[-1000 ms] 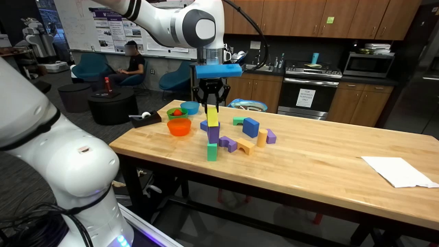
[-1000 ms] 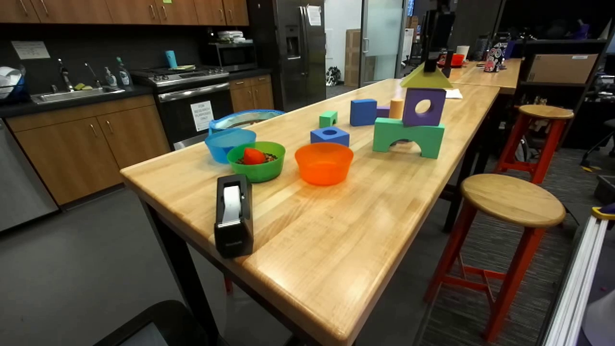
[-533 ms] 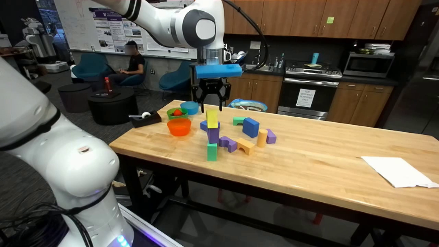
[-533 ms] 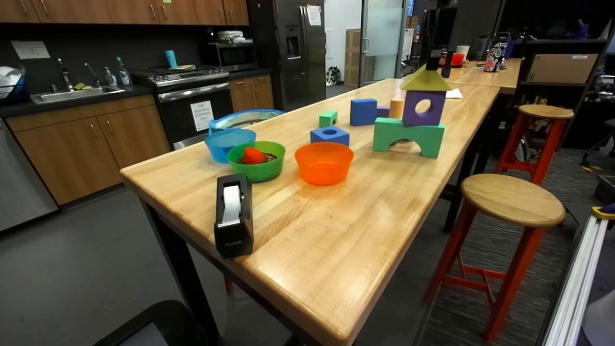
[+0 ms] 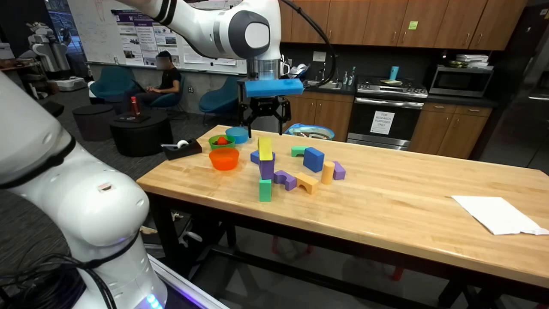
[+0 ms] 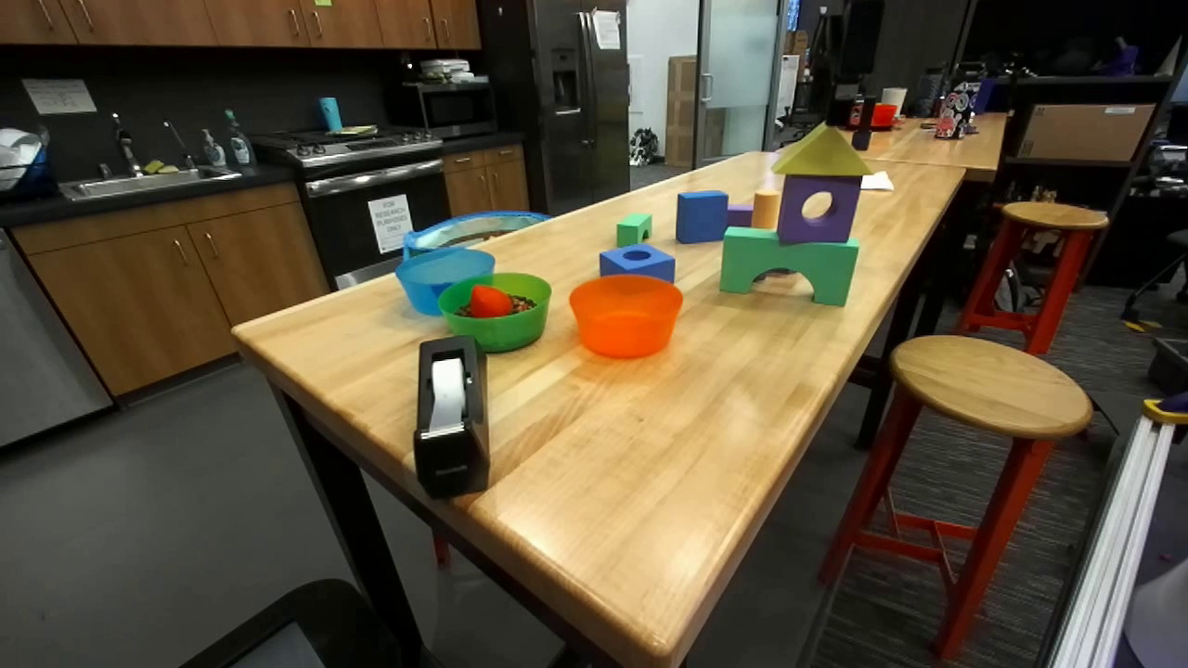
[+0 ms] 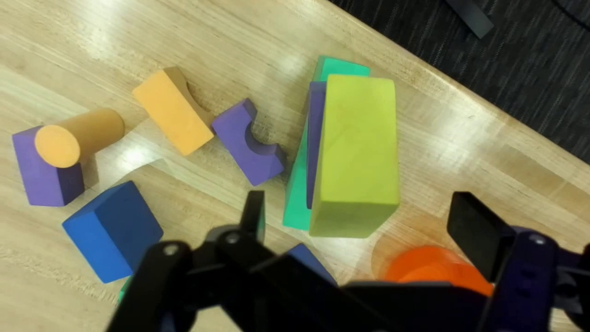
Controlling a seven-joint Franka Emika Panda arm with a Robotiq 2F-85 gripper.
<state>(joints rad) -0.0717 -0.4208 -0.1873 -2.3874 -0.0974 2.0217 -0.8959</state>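
Observation:
My gripper point(image 5: 265, 132) hangs just above a stack of blocks with its fingers point(image 7: 252, 214) spread wide and nothing between them. Topmost is a yellow roof-shaped block point(image 6: 821, 151), resting on a purple block with a round hole point(image 6: 794, 206). Beneath both stands a green arch block point(image 6: 742, 264) on the table. From above, in the wrist view, the yellow block point(image 7: 359, 143) covers most of the purple and green ones and lies apart from both fingers. The black gripper is hard to make out against the dark background in an exterior view.
Beside the stack lie a purple notched block point(image 7: 244, 143), an orange arch block point(image 7: 173, 110), an orange cylinder point(image 5: 327, 173) and a blue block point(image 5: 314, 159). Orange point(image 6: 626, 320), green point(image 6: 501, 329) and blue point(image 6: 441, 283) bowls stand near a tape dispenser point(image 6: 452, 417). White paper point(image 5: 497, 213) lies farther along.
The fingers have gone from partly open at the yellow block's peak to wide apart. The yellow block dropped slightly onto the purple one and stays there. My gripper has risen a little.

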